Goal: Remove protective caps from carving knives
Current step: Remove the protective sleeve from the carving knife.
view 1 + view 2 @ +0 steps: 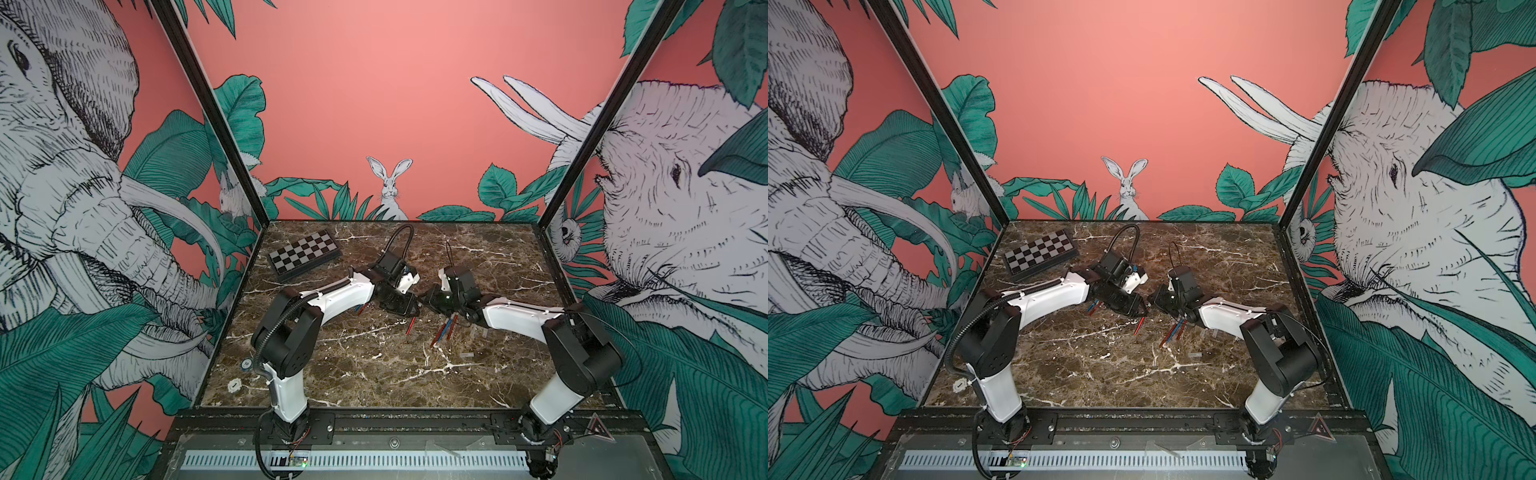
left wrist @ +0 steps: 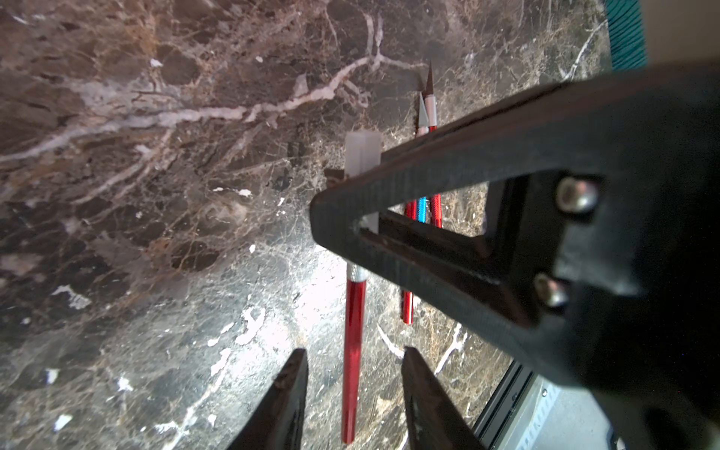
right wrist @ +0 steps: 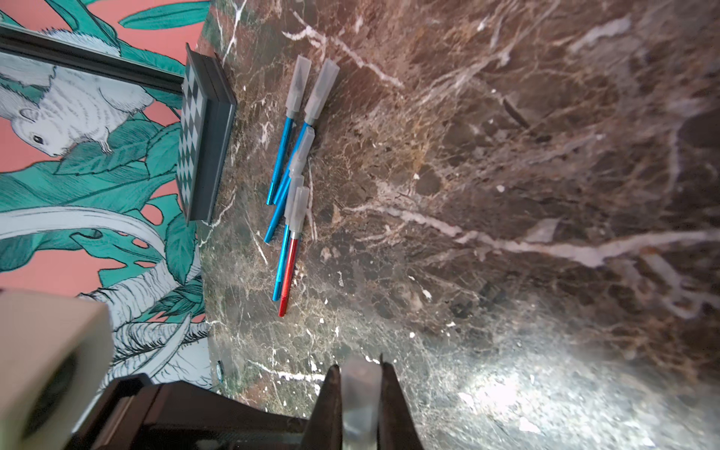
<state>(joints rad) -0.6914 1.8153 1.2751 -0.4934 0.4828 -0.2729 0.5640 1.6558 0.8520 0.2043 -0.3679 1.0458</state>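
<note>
Marble table [image 1: 374, 374], front half open; left jaws spread, right jaws pinching cap [image 3: 360, 393].

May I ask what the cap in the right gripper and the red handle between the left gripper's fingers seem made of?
The protective cap is probably plastic: frosted, milky and translucent. The red carving knife has a handle likely of anodised metal: glossy, saturated colour with a bright highlight streak along its length; painted plastic cannot be ruled out.
</note>
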